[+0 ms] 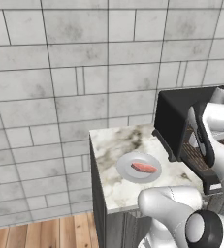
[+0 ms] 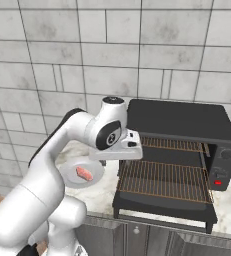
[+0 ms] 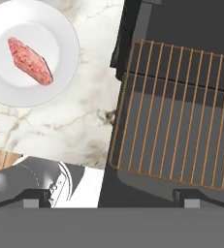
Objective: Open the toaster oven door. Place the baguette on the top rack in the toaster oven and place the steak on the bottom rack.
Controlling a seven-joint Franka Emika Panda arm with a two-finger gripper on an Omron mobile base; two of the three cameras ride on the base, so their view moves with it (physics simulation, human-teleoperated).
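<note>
Claw (image 3: 111, 196) spread wide and empty over the pulled-out rack (image 3: 176, 111) of the toaster oven (image 2: 179, 125), steak (image 3: 29, 60) on its plate (image 3: 60, 77) on the tabletop (image 3: 60, 126) off to one side, long axis diagonal, probably next pick.

- The toaster oven door (image 2: 162, 207) is lying folded down flat, leaving the mouth of the toaster oven (image 2: 179, 120) standing open toward the front.
- A copper wire rack (image 2: 162, 181) is sitting pulled out over the door, covering most of that panel from above.
- A second rack (image 2: 173, 144) is sitting higher inside, splitting the cavity into two slots.
- The pincer (image 3: 111, 196) is hovering with fingers spread wide above the door's left edge.
- On the table (image 1: 113, 186), a white plate (image 1: 125, 172) carrying the steak (image 1: 143, 168) is sitting left of the oven; bare marble is showing between them.
- The tiled wall (image 1: 60, 72) is closing off the rear.
</note>
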